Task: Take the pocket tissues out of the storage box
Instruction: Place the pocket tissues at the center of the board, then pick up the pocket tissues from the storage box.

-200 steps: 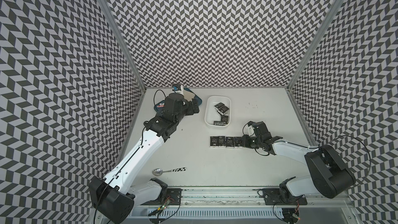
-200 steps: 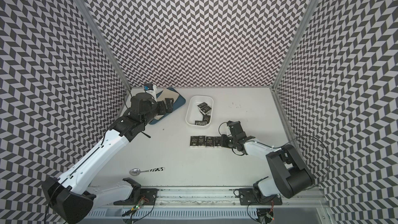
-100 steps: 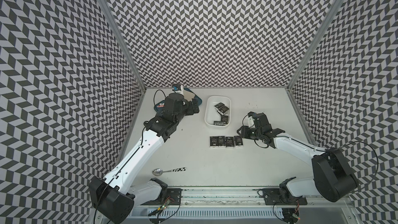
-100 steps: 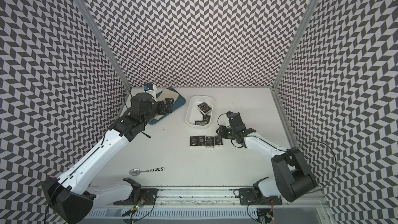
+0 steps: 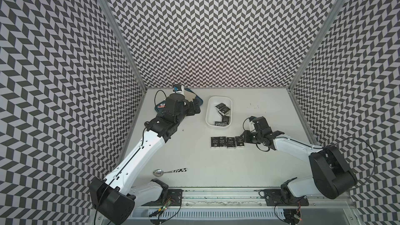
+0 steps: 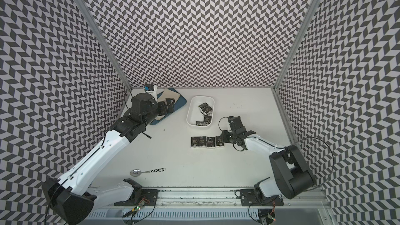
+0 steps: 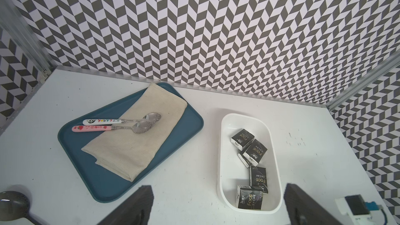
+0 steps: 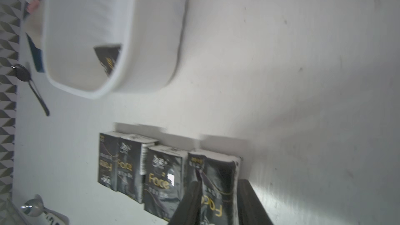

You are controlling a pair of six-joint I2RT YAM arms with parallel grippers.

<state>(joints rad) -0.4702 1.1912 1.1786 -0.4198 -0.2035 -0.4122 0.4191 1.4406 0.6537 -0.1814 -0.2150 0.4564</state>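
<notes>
The left arm and right arm each have a smooth white tapering shell link between bulky matte-black joint housings, with a fat black drum at the shoulder. Thin black cables loop off both. Small dark screw holes dot the left shell. The fingers are flat black slabs.

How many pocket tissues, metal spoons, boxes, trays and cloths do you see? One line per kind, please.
pocket tissues: 9 (5 in the storage box, 4 outside)
metal spoons: 3
storage box: 1
blue tray: 1
beige cloth: 1
Total: 15
</notes>
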